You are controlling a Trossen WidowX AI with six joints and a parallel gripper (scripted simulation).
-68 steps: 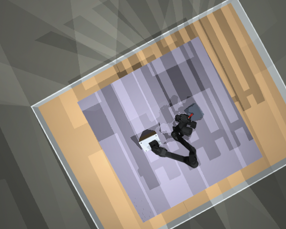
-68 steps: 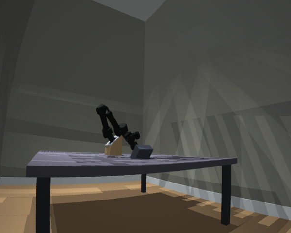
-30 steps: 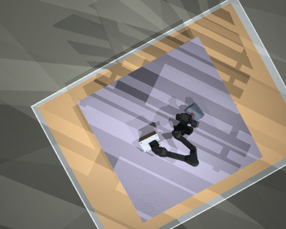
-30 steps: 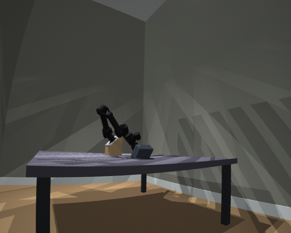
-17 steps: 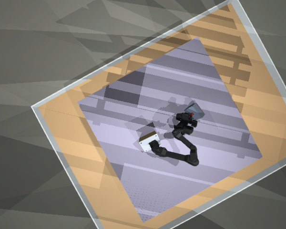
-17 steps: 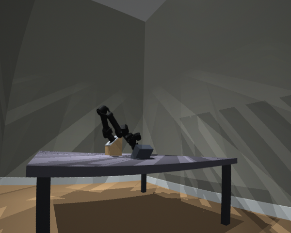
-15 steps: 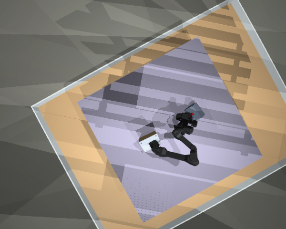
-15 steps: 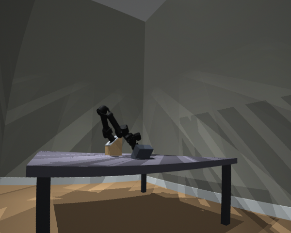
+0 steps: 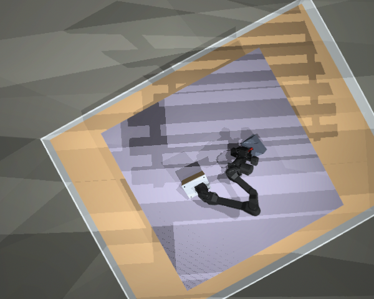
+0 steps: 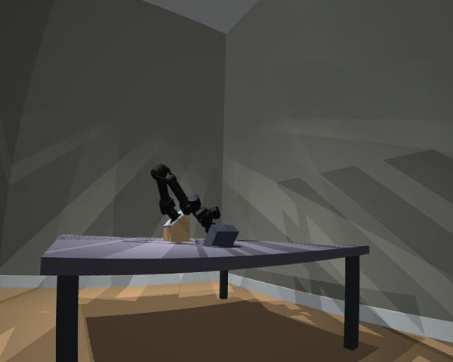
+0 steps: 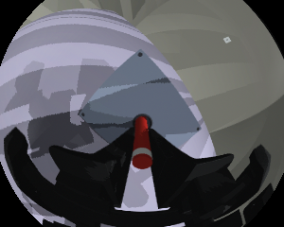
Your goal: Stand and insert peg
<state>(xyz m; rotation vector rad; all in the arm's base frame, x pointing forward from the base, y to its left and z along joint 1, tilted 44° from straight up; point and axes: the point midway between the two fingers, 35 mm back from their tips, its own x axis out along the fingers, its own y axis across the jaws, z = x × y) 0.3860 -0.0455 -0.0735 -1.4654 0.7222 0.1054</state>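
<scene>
While its fingers pinch the red peg at the middle of the wrist view, the gripper points straight at the sloped grey panel, and the peg's far end sits at the dark hole in the panel's face. Seen from above, a sliver of red shows just right of centre, against the panel's edge. Over in the exterior view, the black arm reaches down from its wooden base block to the panel, mid-frame on the table.
</scene>
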